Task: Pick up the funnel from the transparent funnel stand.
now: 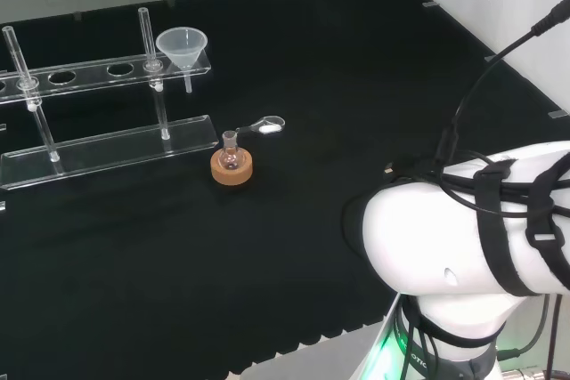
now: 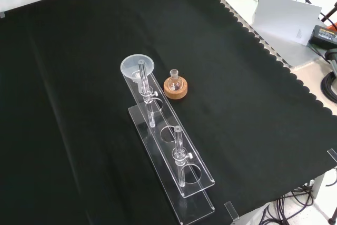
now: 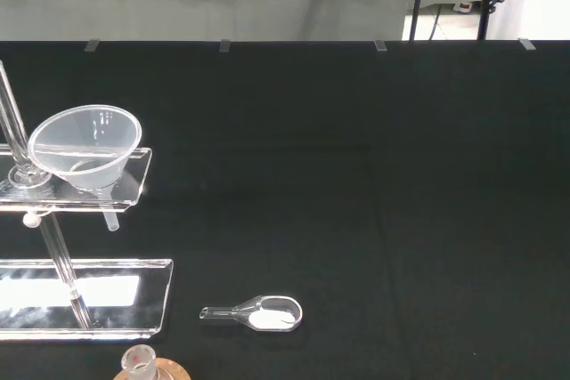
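Observation:
A clear plastic funnel (image 1: 182,46) sits in the end hole of the transparent funnel stand (image 1: 89,71), at the stand's right end in the head view. Its stem hangs down through the upper shelf, above the base plate. In the front view the funnel (image 2: 137,66) is at the far end of the stand (image 2: 197,206), which runs toward the camera. The wrist view shows the funnel (image 3: 85,146) upright in the shelf, some way off across the cloth, with the stand's base plate (image 3: 107,295) below it. Two clear posts carry the shelf.
A small round flask on a cork ring (image 1: 232,164) stands just beside the stand's funnel end (image 2: 175,86). A clear scoop holding white powder (image 1: 267,125) lies on the cloth nearby (image 3: 258,315). The arm's white link (image 1: 472,238) bulks at the head view's lower right.

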